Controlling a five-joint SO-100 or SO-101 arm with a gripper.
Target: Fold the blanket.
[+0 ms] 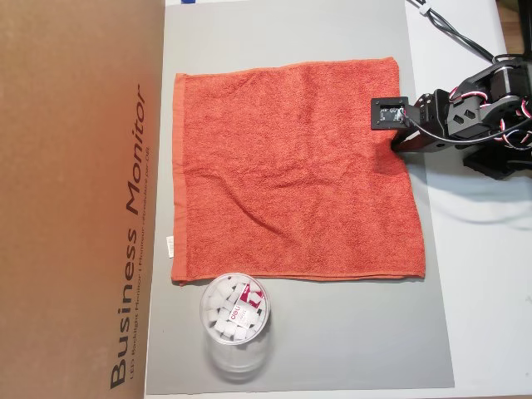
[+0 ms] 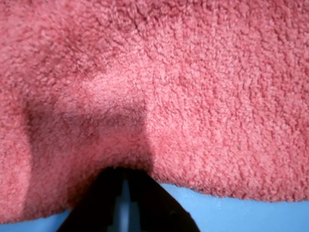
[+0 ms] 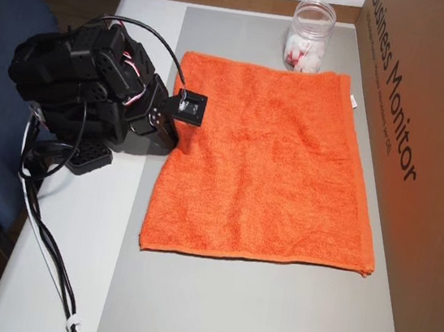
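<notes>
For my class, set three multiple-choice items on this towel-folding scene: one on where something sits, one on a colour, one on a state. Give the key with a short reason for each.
1. Where does the clear plastic jar stand?
A. On the middle of the blanket
B. Just off one edge of the blanket, near the cardboard box
C. On top of the arm

2. What colour is the blanket?
A. Orange-red
B. Dark green
C. White

3. How does the blanket lie?
A. Folded in half
B. Rolled into a tube
C. Spread flat in a single layer

Key: 1 B, in both overhead views the jar sits beside the hem, close to the cardboard box. 2 A, every view shows orange-red terry cloth. 3 A, the edge at the claw is a fold, not a hem.
</notes>
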